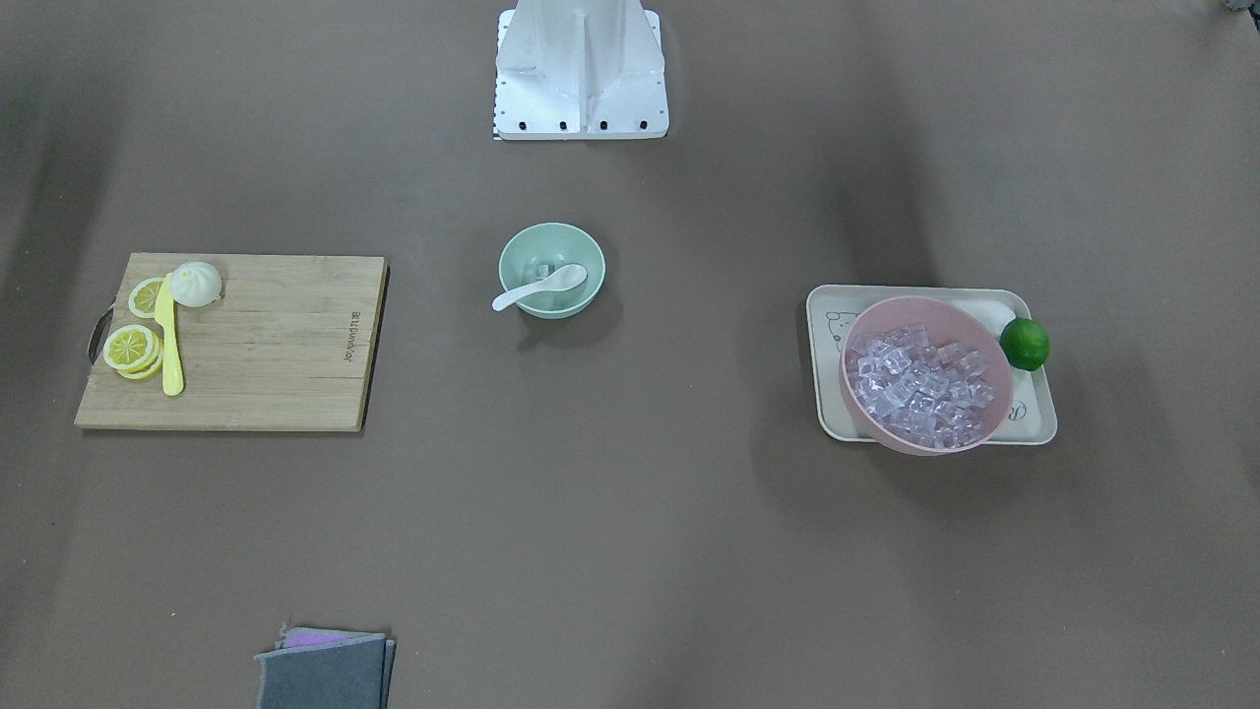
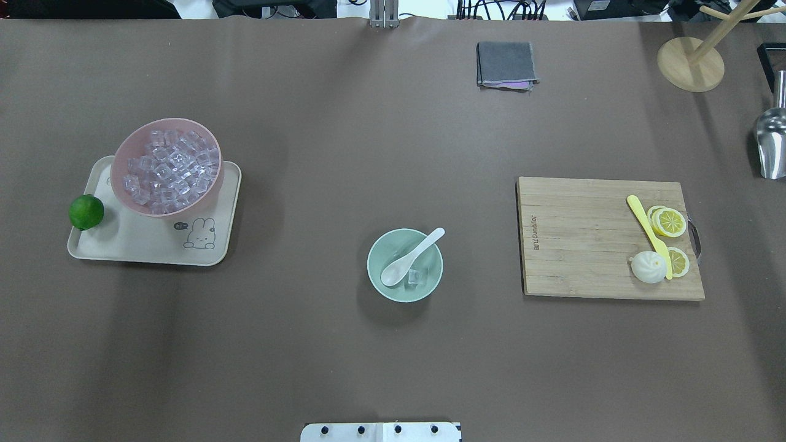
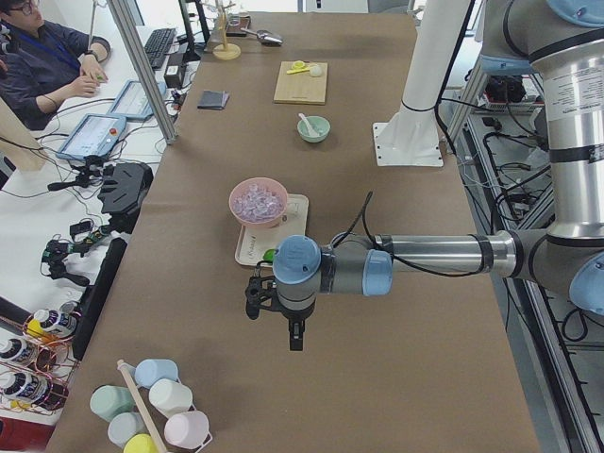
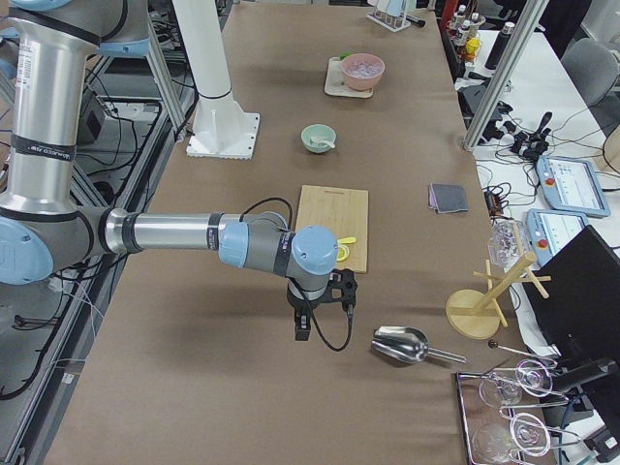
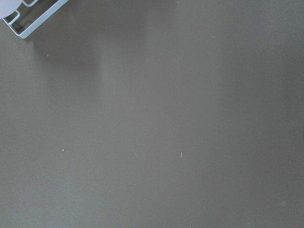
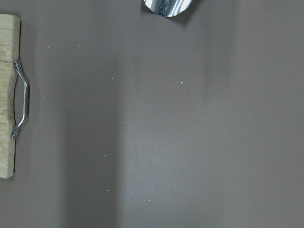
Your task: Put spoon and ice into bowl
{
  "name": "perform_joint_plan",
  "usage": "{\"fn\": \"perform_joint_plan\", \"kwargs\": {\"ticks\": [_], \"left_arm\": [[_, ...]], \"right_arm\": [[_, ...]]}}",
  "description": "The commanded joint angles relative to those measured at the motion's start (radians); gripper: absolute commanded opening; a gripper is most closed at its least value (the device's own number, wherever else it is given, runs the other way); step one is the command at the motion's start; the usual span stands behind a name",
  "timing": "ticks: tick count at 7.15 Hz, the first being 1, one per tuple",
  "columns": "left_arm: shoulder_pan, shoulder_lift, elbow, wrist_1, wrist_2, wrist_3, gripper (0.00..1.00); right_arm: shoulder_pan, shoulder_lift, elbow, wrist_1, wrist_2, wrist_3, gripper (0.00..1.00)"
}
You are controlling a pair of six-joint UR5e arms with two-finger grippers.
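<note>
The mint-green bowl (image 2: 382, 248) stands mid-table, also in the front view (image 1: 522, 254). The white spoon (image 2: 410, 256) lies in it, scoop down inside and handle over the rim (image 1: 519, 294). One clear ice cube (image 2: 416, 277) sits in the bowl beside the scoop. Both grippers show only in the side views: the left gripper (image 3: 255, 298) hovers over the table beyond the tray, the right gripper (image 4: 341, 288) past the cutting board. I cannot tell whether either is open or shut. The wrist views show mostly bare table.
A pink bowl (image 2: 138, 138) full of ice cubes sits on a beige tray (image 2: 141, 242) with a lime (image 2: 86, 212). A cutting board (image 2: 583, 245) holds lemon slices, a bun and a yellow knife. A grey cloth (image 2: 505, 64), metal scoop (image 2: 772, 141) and wooden stand (image 2: 690, 64) lie at the far side.
</note>
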Motion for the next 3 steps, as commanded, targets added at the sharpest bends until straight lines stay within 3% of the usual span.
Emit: {"fn": "perform_joint_plan", "kwargs": {"ticks": [1, 3], "left_arm": [[-0.002, 0.001, 0.0, 0.0, 0.0, 0.0, 0.99], [0.0, 0.001, -0.008, 0.001, 0.0, -0.002, 0.99]], "right_arm": [[0.0, 0.0, 0.0, 0.0, 0.0, -0.001, 1.0], [0.0, 0.0, 0.0, 0.0, 0.0, -0.001, 1.0]]}}
